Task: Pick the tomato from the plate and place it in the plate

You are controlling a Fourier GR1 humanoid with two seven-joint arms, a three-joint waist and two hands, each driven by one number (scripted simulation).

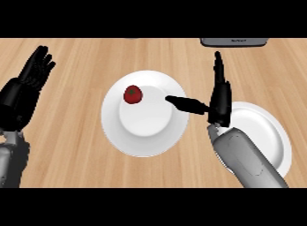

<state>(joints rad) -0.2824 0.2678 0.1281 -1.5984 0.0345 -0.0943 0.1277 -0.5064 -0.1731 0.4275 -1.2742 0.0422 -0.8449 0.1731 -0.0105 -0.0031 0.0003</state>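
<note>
Wood counter (78, 132) w/ two white plates (146, 132) (270, 132), grey object (234, 41).

counter (84, 132): light wood, visible grain, pretty matt
plates, middle one (146, 141) and right one (273, 132): white, smooth, looks like glazed ceramic, soft sheen
tomato (132, 94): red, smooth skin, slightly shiny
hands, left (26, 84) and right (219, 95): black, matt
forearms (247, 161): grey, smooth, plastic-looking
</note>
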